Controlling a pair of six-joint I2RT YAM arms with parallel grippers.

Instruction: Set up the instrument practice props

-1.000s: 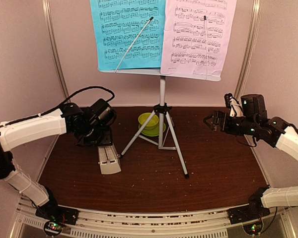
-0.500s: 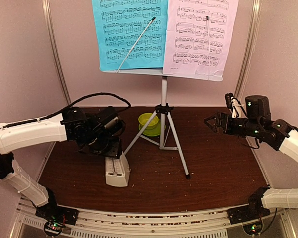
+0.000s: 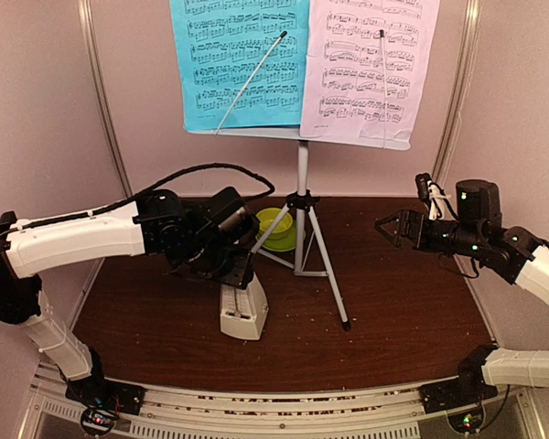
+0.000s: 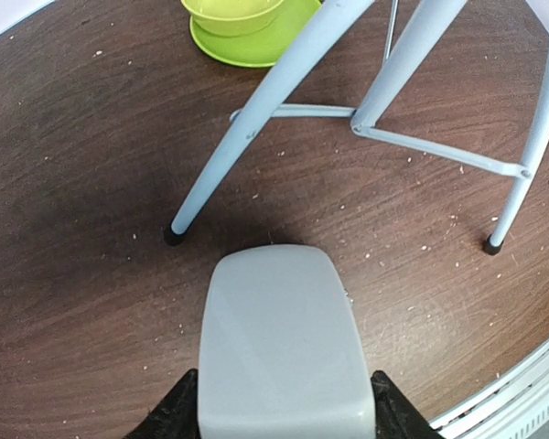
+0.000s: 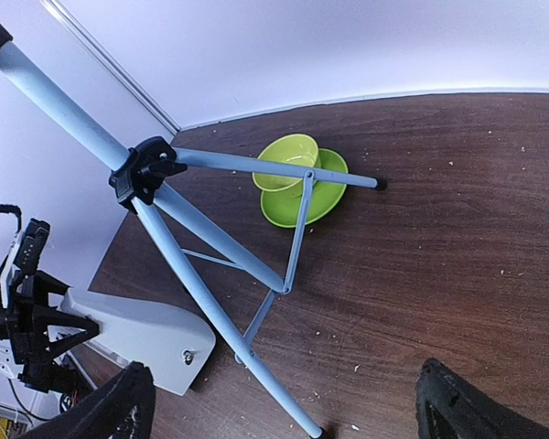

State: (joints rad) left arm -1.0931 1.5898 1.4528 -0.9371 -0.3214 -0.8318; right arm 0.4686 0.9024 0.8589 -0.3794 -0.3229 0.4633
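Note:
The music stand stands on its silver tripod at the table's middle back. It carries a blue music sheet and a pale pink music sheet. My left gripper is shut on the cream metronome and holds it just left of the tripod's front legs. The left wrist view shows the metronome between my fingers, near a tripod foot. My right gripper is open and empty, in the air to the right of the stand. The tripod and metronome also show in the right wrist view.
A lime-green bowl on its saucer sits behind the tripod, also in the left wrist view and the right wrist view. Pale walls close in the back and sides. The table's near edge runs along the bottom.
My left gripper has carried the metronome to the right, toward the tripod legs. The right gripper has barely moved.

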